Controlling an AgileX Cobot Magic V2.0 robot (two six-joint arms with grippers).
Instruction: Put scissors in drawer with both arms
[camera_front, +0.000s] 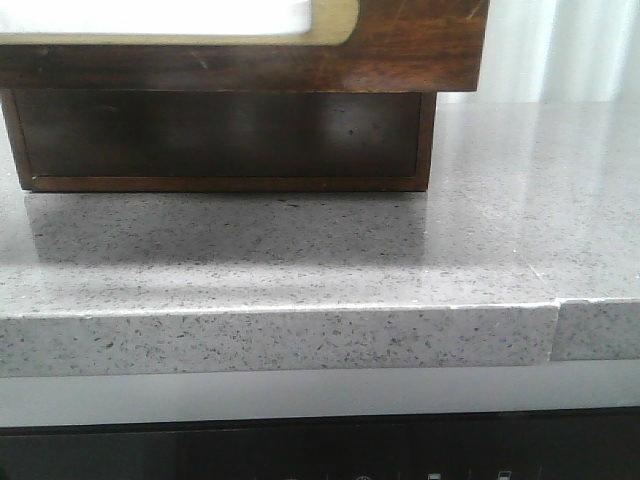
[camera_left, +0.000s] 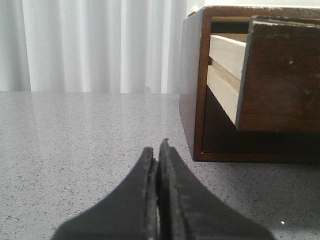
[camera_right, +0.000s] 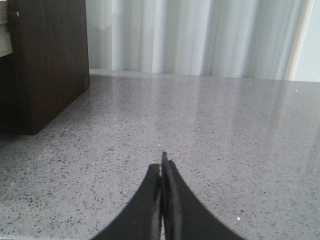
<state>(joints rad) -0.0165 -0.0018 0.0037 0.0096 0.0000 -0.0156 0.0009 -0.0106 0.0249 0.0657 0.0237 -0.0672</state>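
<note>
The drawer (camera_left: 277, 75) is seen pulled out of the wooden cabinet (camera_front: 220, 140) on the speckled countertop (camera_front: 300, 250); left gripper (camera_left: 157, 150) and right gripper (camera_right: 162, 167) are pressed closed, apparently empty.

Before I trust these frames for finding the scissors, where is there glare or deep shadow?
Front view: the drawer panel is blown out white, and the recess below is dark. Left wrist view: curtains bright, the left gripper a dark silhouette. Right wrist view: soft sheen on the countertop.

Soft daylight thru curtains (camera_right: 200, 37); glare on countertop (camera_front: 300, 285); cabinet (camera_front: 220, 140) underside dim, pics slightly grainy.
</note>
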